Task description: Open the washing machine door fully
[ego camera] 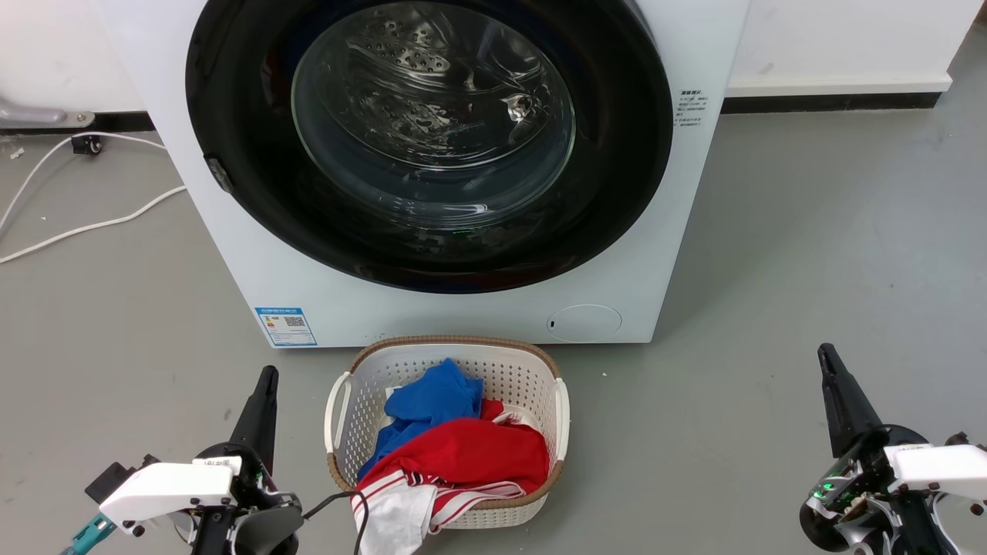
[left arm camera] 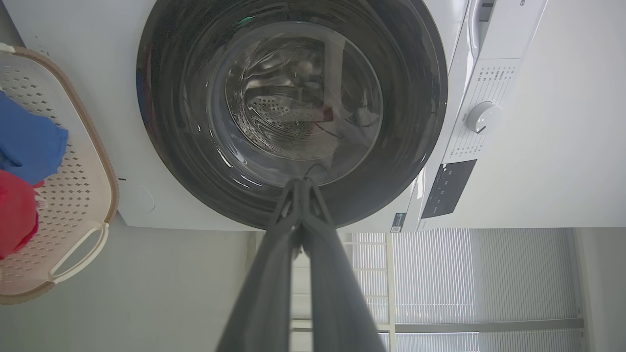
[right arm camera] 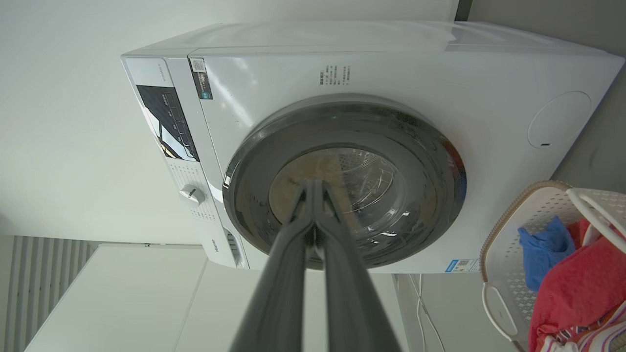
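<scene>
The white washing machine (ego camera: 678, 231) stands straight ahead on the grey floor. Its round glossy black door (ego camera: 617, 139) with the clear glass centre lies flat against the front, closed; a small dark latch tab sits on its left rim. My left gripper (ego camera: 266, 381) is low at the left, shut, fingers pointing toward the machine and well short of it. My right gripper (ego camera: 826, 356) is low at the right, also shut and empty. The left wrist view shows the door (left arm camera: 415, 122) past the touching fingertips (left arm camera: 299, 183); the right wrist view shows the door (right arm camera: 440, 176) past its closed tips (right arm camera: 313, 185).
A white laundry basket (ego camera: 339, 401) with blue and red clothes stands on the floor right in front of the machine, between my grippers. White cables (ego camera: 85, 227) trail over the floor at the left. Open floor lies to the right of the machine.
</scene>
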